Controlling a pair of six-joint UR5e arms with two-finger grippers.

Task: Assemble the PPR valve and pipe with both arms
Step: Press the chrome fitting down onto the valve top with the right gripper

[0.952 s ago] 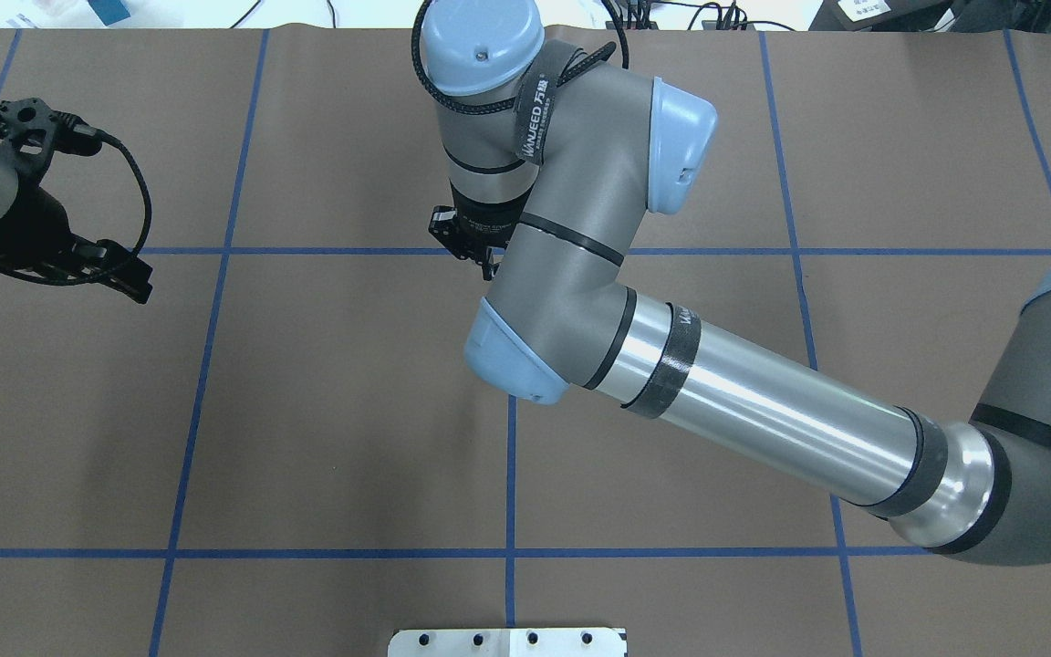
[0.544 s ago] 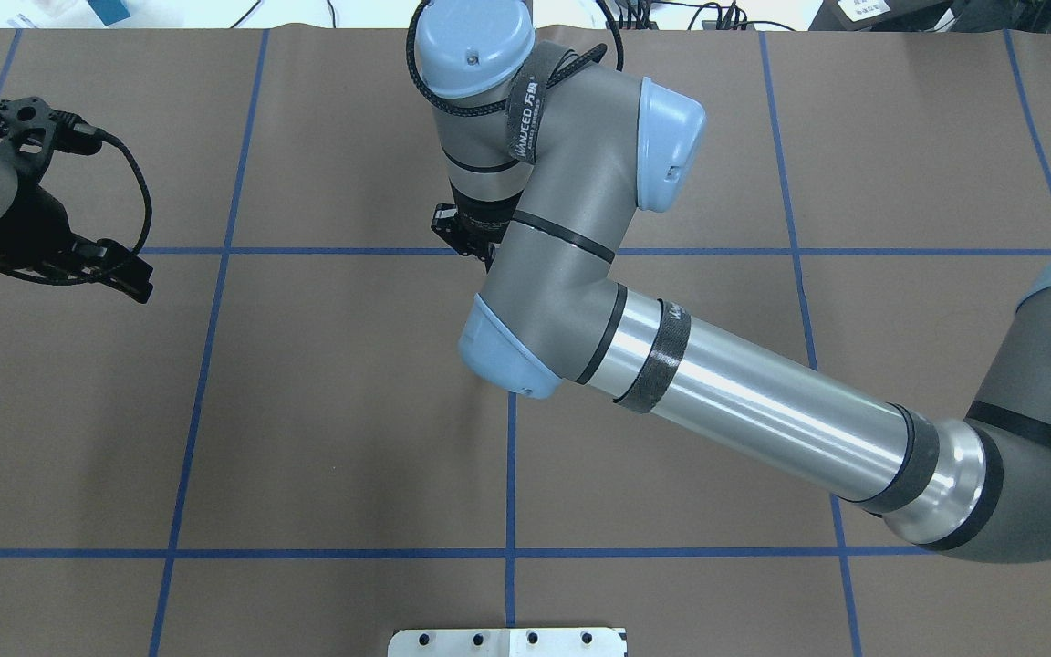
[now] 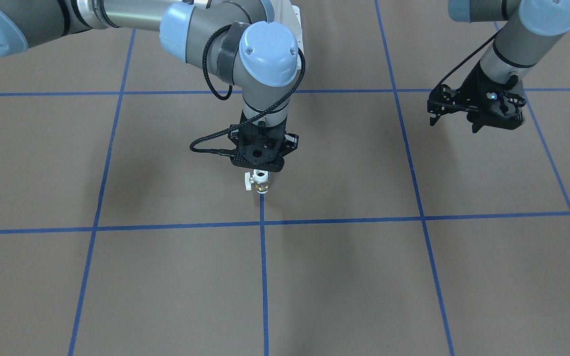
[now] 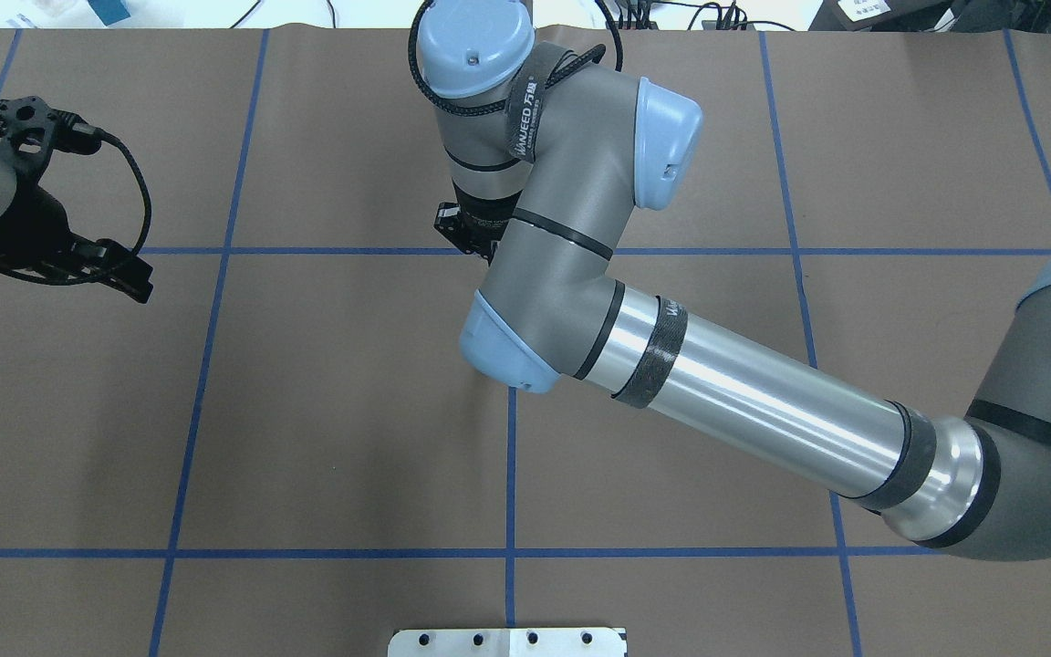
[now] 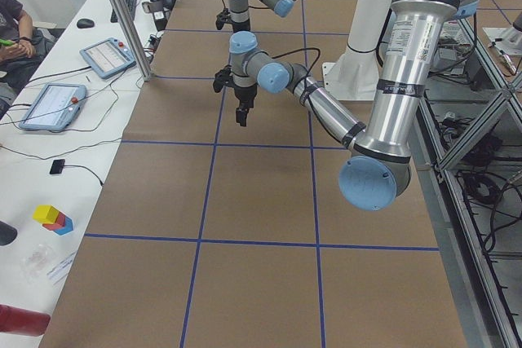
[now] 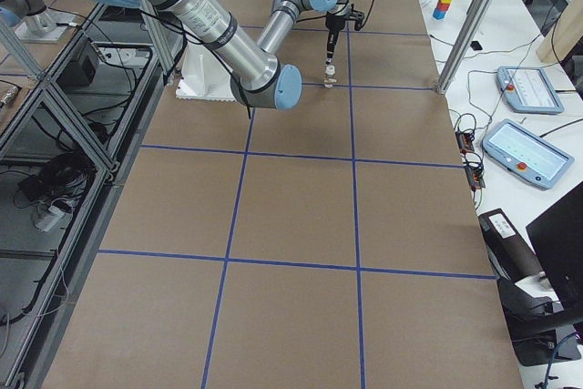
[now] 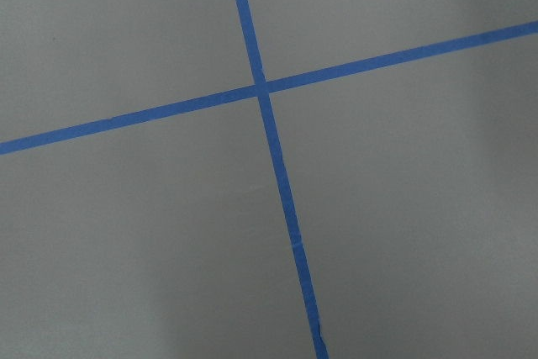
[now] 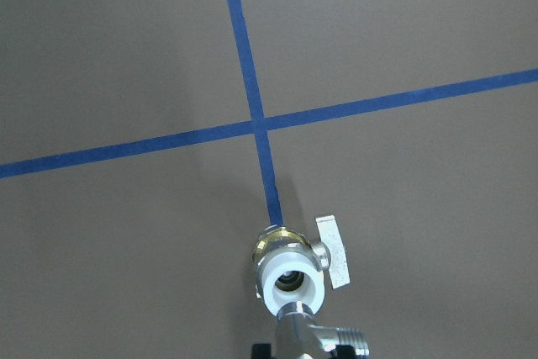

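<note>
From my station I see the right gripper (image 3: 261, 168) pointing straight down near the middle of the table (image 4: 352, 411), at the end of the long right arm (image 4: 763, 420). Its wrist camera shows the shiny silver pipe (image 8: 296, 335) at the bottom edge of the frame, right where the fingertips sit, so I read the gripper as closed on the pipe, though the fingers themselves are almost out of frame. Directly beneath the pipe is the valve (image 8: 290, 279), upright, with its white ring end facing up and just short of the pipe, the brass body below it and the small white handle (image 8: 334, 250) sticking out to one side. The valve is over a blue tape line (image 8: 244, 56), just on the robot's side of a crossing. It rests on the brown surface. The left gripper (image 5: 242, 116) hangs well apart, towards the robot's left end of the table, above bare surface and a tape crossing. Its fingers are wide open.
</note>
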